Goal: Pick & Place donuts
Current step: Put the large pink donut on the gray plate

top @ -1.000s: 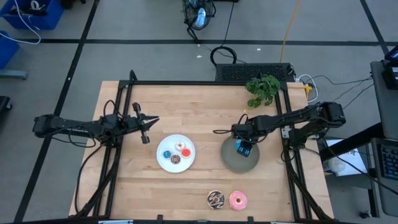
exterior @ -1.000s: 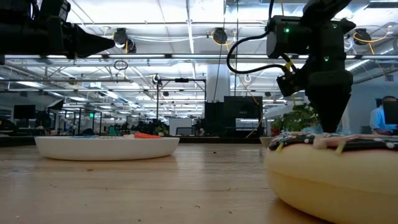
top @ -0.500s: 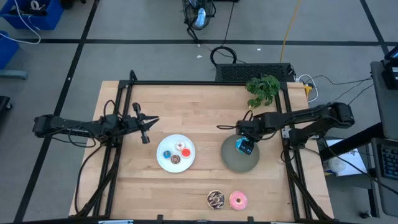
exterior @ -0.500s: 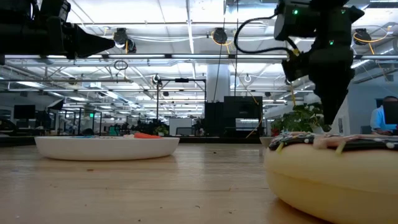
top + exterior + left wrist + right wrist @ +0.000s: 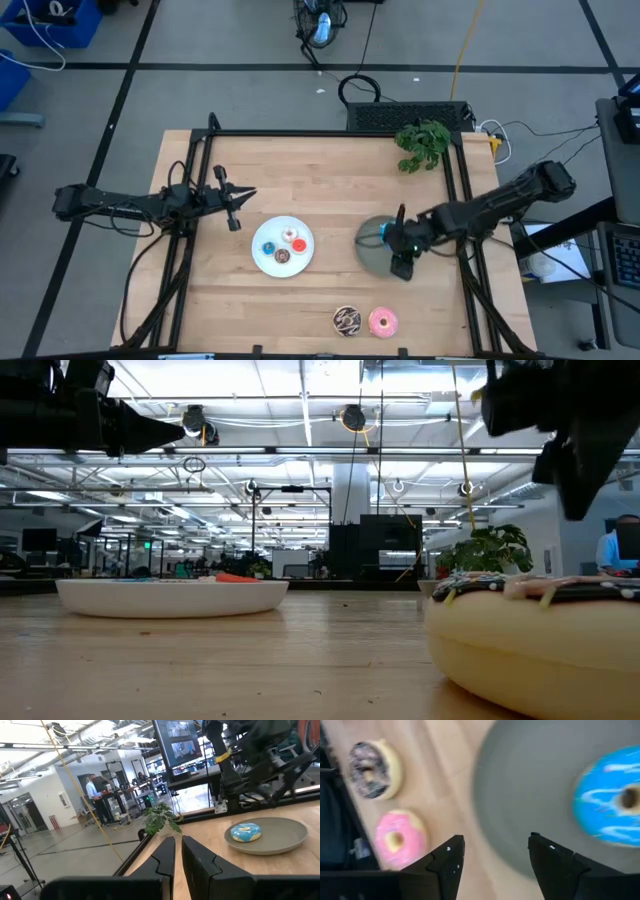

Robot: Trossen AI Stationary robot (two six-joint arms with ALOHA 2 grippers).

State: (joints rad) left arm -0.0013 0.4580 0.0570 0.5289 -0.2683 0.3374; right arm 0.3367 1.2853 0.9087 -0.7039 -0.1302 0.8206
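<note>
Right gripper, fingers spread and empty, has left the blue donut on the grey plate; left gripper unchanged, fingers nearly together.

We see a bright blue ring donut with pale streaks on the round plain grey plate. On the light wooden tabletop lie a pink-iced ring donut and a chocolate-topped, cream-sided ring donut. The round white plate carries tiny blue, red, brown and white-pink rings.
</note>
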